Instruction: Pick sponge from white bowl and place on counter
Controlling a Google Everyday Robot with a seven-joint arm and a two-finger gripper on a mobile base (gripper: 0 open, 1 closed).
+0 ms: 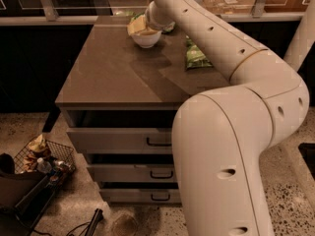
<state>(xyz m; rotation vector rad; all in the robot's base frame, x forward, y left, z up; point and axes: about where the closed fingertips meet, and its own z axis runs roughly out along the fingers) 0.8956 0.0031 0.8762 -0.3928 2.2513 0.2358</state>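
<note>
The white bowl (146,39) stands at the far end of the counter (113,75). The pale yellow thing at the bowl's left rim is my gripper's finger. My arm reaches over the counter from the right, and my gripper (149,23) is at the bowl, its open fingers closing there. The wrist hides most of the sponge. The sponge still rests in the bowl.
A green snack bag (197,58) lies on the counter right of the bowl, and another green bag (170,28) lies behind it. Three drawers (157,141) stand slightly open below. A wire basket (44,156) of items and a dark object (19,200) are on the floor at the left.
</note>
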